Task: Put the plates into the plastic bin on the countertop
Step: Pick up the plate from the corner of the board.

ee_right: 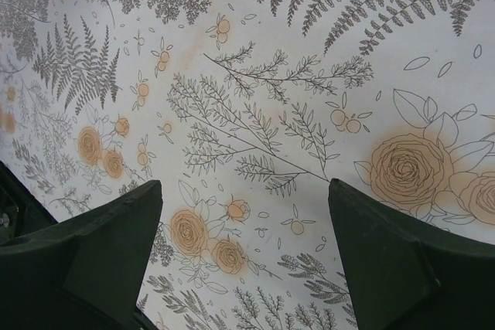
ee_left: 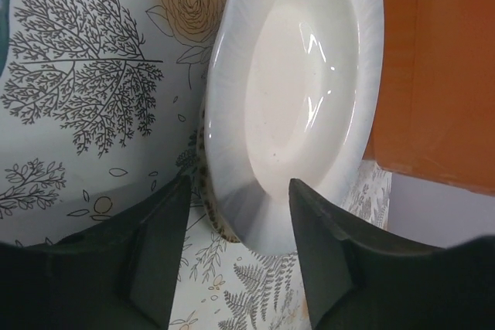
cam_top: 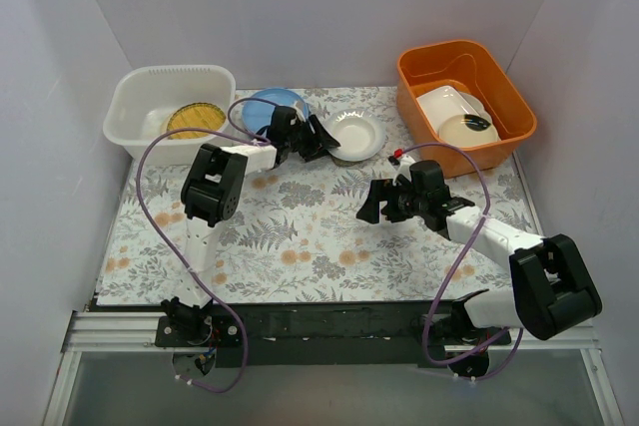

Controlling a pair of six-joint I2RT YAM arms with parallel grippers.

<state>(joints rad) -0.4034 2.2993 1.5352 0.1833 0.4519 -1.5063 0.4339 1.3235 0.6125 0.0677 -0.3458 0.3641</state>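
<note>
The white plate [cam_top: 356,134] is my current target. It lies over another plate on the countertop [cam_top: 300,236], close to the orange tub [cam_top: 406,97] and well apart from the bin. The left gripper [cam_top: 321,137] is at its near-left rim. In the left wrist view that rim sits between the two fingers [ee_left: 158,245], with the jaws part-way apart astride it. I can't tell whether the pads are biting, so I don't count the plate as held, and it doesn't look lifted.

Going outward, a blue plate [cam_top: 272,105] sits on the countertop just beside the bin's right wall, behind the left arm. One yellow plate [cam_top: 195,119] already lies in the bottom of the bin.

By my count that is one plate in and three visible ones left, the white one being the step in hand. So I judge the task to be early to midway. One of them shows only as a patterned rim under the white plate.

The right gripper [ee_right: 244,187] hangs over bare countertop right of centre, jaws wide apart, with nothing between them.

The orange tub holds a white rectangular dish [cam_top: 444,104] and a cream dish [cam_top: 469,130]. I'm leaving both alone.
</note>
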